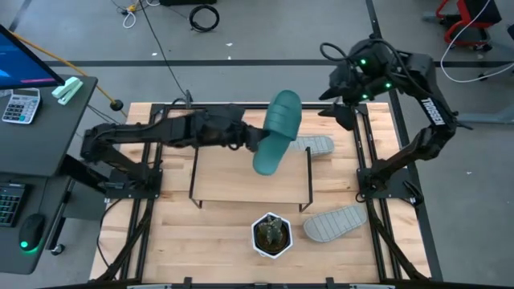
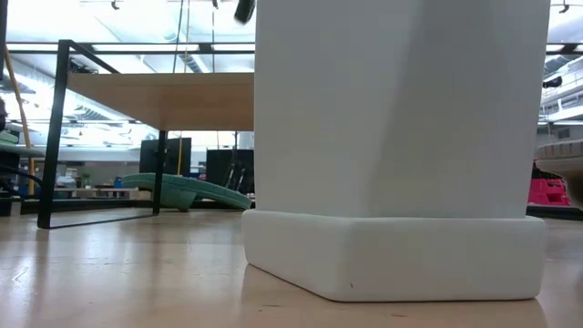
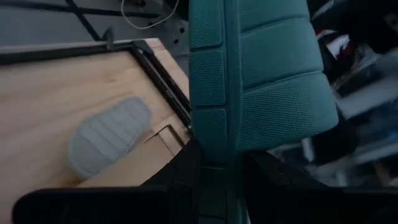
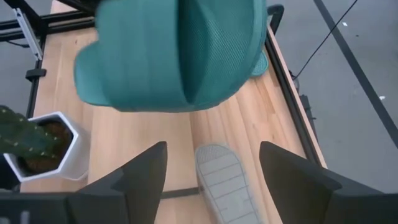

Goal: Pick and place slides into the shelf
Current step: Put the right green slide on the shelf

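Left gripper (image 1: 255, 141) clamped on teal slide (image 1: 277, 132) above shelf (image 1: 241, 172); right gripper (image 4: 211, 165) fingers apart.

Evenly and brightly lit from overhead, with long ceiling strips (image 2: 137, 41) glowing behind the low rack's pale wooden board (image 2: 164, 98) in the low view. Soft, short shadows only beneath that board and under the white hexagonal planter (image 2: 392, 137), which fills the low view, close and slightly soft. Mild sheen on the light wooden tabletop (image 2: 118, 273) near the planter's base. Partly blurred in the left wrist view: teal-green ridged foam slide (image 3: 261, 74) fairly sharp, background past it out of focus. Sharper in the right wrist view, though teal slide blurred.
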